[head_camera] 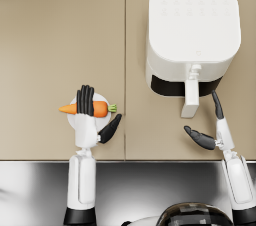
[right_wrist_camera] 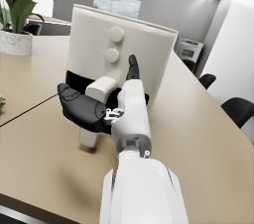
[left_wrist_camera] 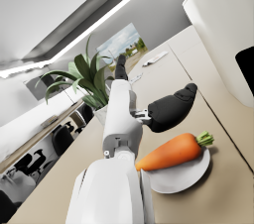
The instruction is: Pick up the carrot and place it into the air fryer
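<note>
Carrot (head_camera: 86, 109) lies on small white plate (head_camera: 104, 101), near desk (head_camera: 50, 60) front edge, directly under left hand (head_camera: 89, 115). Long axis runs crosswise to the forearm: tip points to robot's left, green stub (head_camera: 113, 108) to robot's right. Left hand fingers (head_camera: 85, 99) reach over carrot's middle, thumb (head_camera: 110, 128) splayed out on the near side toward the stub; left wrist view shows carrot (left_wrist_camera: 171, 152) lying free on plate (left_wrist_camera: 178, 176) below the thumb, so hand is open, holding nothing, contact with carrot can't be confirmed. Left hand is clearly the nearer one; next move likely just needs a short drop and closing across the short axis.

Right hand (head_camera: 212, 130) hovers open near the fryer handle (head_camera: 190, 97), fingers apart, nothing in it; right wrist view shows it just before the handle (right_wrist_camera: 96, 91), not touching as far as I can tell.

Fryer (head_camera: 192, 35) stands farther back and to the right, well apart from plate. Drawer looks pulled slightly or shut, hard to say; basket interior not visible, so carrot probably can't go in until drawer opens. Bare desk lies between plate and fryer, open room for carry. Desk seam (head_camera: 124, 45) runs just right of the plate. Potted plant (left_wrist_camera: 84, 77) farther back, out of the way.
</note>
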